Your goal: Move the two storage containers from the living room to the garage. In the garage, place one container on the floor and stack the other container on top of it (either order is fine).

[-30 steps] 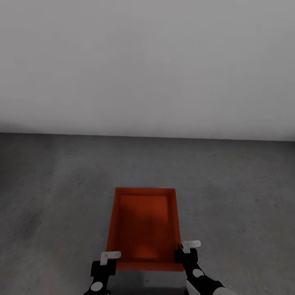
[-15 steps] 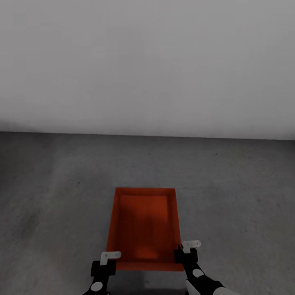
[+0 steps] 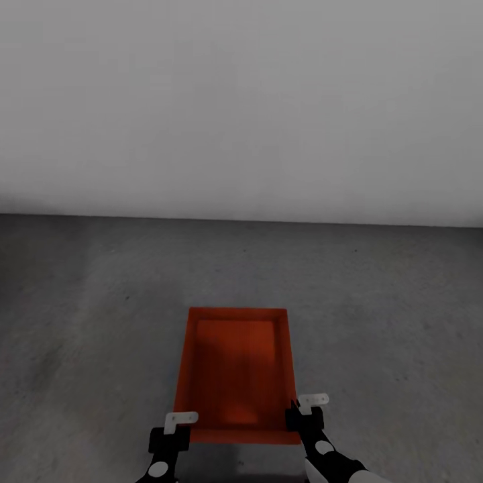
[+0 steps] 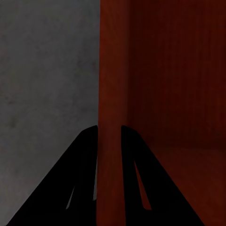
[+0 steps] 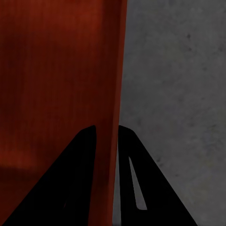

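One orange-red storage container [image 3: 235,369], open-topped and empty, shows in the head view low in the middle, over the dark grey garage floor [image 3: 389,302]. My left gripper [image 3: 176,429] is shut on the container's left wall at the near corner. My right gripper [image 3: 305,412] is shut on the right wall at the other near corner. In the left wrist view the black fingers of the left gripper [image 4: 109,129] pinch the thin red wall [image 4: 110,70]. Likewise, the right gripper [image 5: 107,128] clamps the container's wall [image 5: 110,70] in the right wrist view.
A plain white-grey wall [image 3: 241,100] rises ahead, meeting the floor a short way beyond the container. Rough grey concrete spreads to both sides. A dark shadow [image 3: 235,463] lies under the container's near edge.
The floor's specks and the foot of the wall have drifted slightly up in the picture, so the camera has moved. Container and grippers keep the same place in view.
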You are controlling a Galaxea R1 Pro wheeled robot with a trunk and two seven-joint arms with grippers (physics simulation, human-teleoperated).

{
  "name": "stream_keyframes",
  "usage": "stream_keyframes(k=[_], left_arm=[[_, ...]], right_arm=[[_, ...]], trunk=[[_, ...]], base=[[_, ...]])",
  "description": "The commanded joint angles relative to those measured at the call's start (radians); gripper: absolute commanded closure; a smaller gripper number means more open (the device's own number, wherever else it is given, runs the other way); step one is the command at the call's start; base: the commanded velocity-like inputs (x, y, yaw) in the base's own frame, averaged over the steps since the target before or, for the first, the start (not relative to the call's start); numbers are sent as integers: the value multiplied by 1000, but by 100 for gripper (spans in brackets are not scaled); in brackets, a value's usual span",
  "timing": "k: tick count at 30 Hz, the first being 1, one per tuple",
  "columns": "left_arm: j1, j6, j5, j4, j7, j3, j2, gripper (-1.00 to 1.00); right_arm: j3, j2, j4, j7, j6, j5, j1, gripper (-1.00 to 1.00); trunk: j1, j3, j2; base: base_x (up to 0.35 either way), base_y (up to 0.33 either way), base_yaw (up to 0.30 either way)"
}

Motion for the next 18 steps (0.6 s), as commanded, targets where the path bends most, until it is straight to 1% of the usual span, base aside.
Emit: stream_keyframes(k=[1, 13, 18], left_arm=[[-1, -68, 85, -16, 32, 31, 0, 100], [-1, -67, 85, -16, 31, 31, 0, 100], [-1, -68, 85, -17, 31, 31, 1, 100]], right_arm=[[-49, 0, 7, -53, -4, -27, 0, 100], [-49, 1, 7, -55, -4, -27, 0, 100], [-49, 0, 7, -54, -4, -27, 0, 100]], trunk=[[4, -4, -8], [50, -41, -92], [69, -57, -127]], base=[[0, 0, 0], [-1, 0, 0], [-62, 0, 0]])
